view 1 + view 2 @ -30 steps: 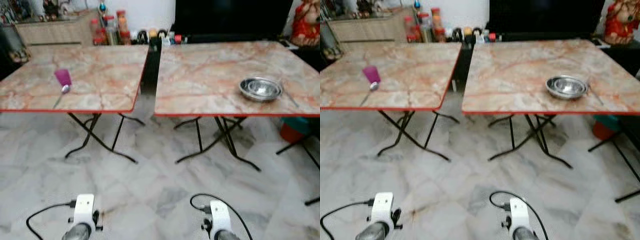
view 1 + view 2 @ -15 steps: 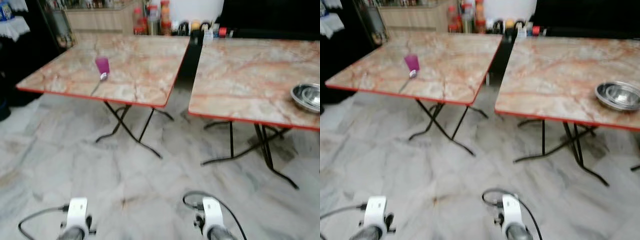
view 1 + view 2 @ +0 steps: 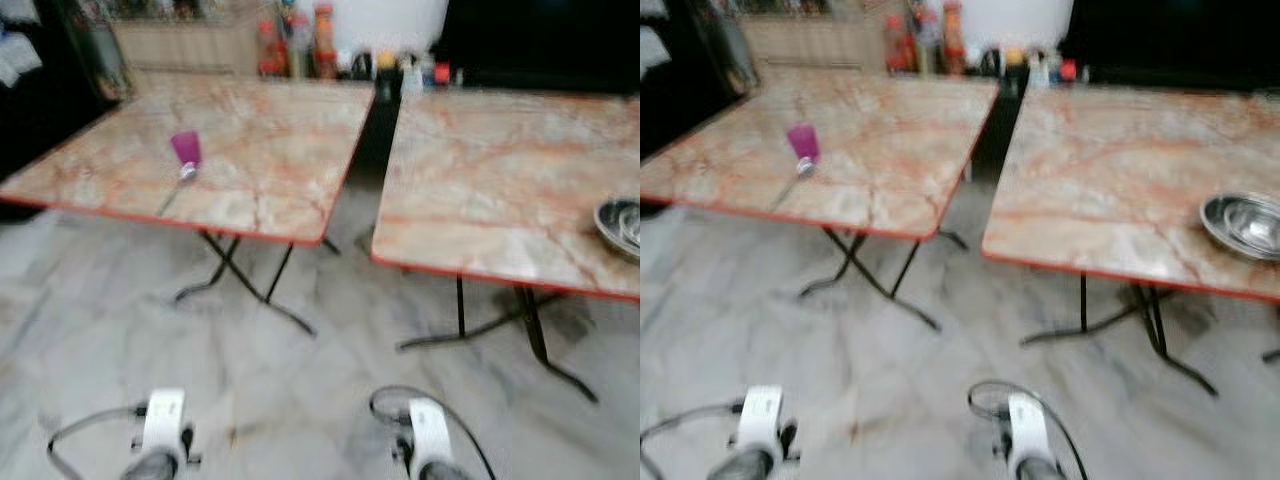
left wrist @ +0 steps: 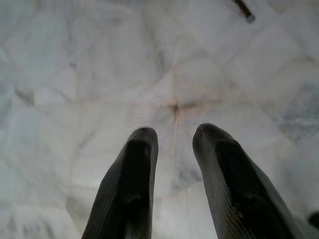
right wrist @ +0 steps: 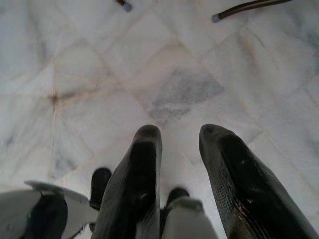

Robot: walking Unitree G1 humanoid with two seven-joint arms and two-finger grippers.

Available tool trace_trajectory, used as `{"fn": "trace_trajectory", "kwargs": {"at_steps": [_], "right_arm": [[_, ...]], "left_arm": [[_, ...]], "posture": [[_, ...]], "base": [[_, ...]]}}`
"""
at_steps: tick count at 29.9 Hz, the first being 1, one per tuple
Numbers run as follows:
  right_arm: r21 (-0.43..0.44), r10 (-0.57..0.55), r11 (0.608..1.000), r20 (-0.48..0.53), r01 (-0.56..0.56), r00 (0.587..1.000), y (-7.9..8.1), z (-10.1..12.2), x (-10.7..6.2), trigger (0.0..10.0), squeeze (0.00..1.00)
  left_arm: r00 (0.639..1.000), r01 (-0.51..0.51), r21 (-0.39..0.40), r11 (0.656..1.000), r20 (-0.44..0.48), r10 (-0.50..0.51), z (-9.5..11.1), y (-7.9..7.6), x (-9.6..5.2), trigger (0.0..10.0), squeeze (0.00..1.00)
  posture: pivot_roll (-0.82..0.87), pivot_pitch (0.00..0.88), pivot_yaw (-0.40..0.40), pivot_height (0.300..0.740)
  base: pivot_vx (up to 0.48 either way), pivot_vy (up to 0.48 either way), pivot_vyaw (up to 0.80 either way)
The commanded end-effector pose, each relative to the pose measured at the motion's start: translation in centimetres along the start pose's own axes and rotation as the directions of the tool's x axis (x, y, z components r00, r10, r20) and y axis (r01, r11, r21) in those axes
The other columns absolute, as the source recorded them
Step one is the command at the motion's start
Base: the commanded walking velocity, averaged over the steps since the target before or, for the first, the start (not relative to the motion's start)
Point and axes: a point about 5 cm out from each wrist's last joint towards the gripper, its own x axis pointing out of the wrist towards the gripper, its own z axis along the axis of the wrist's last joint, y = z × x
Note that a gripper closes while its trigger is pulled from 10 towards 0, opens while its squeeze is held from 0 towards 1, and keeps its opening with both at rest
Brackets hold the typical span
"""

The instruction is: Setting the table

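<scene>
Two marble-topped folding desks stand side by side across a pale tiled floor [image 3: 300, 380], a dark gap between them. On the left desk [image 3: 270, 150] there is one purple cup [image 3: 185, 147], upright, toward its left part, and one spoon [image 3: 178, 184] lying just nearer than the cup, its bowl by the cup's base and its handle running toward the near edge. On the right desk [image 3: 500, 180] sits one set of nested steel bowls [image 3: 1245, 224] at the right side, near the near edge; how many bowls are stacked cannot be told through the blur. A row of bottles and jars [image 3: 300, 45] lines the far side behind the desks.

Both arms hang low over the floor. The left hand [image 4: 174, 137] has two black fingers [image 4: 134, 184] parted with nothing between them, bare tile beyond. The right hand [image 5: 179, 134] is likewise released, its fingers [image 5: 137, 184] apart over the tiles.

Compared with half a second ago, the whole scene has slid a little and grown blurrier, which is the camera moving; cup, spoon and bowls lie on their desks as they did, and the arms hang as before.
</scene>
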Motion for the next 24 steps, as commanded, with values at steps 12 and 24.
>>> {"fn": "trace_trajectory", "kwargs": {"at_steps": [12,24], "right_arm": [[-0.018,-0.036,0.999,-0.009,0.036,0.999,-1.5,-0.3,-0.2,10.0,0.00],[-0.013,-0.046,0.999,-0.001,0.046,0.999,-1.3,0.1,0.0,10.0,0.00]], "left_arm": [[0.994,0.004,-0.023,1.000,-0.105,-0.006,-2.4,-0.4,-0.5,10.0,0.00],[0.988,-0.020,-0.041,0.999,-0.155,0.013,-3.7,-0.2,-1.0,10.0,0.00]], "posture": [[0.00,0.000,0.041,0.719],[0.00,0.000,0.041,0.719]], "base": [[0.102,0.000,0.00],[0.000,0.000,0.00]]}}
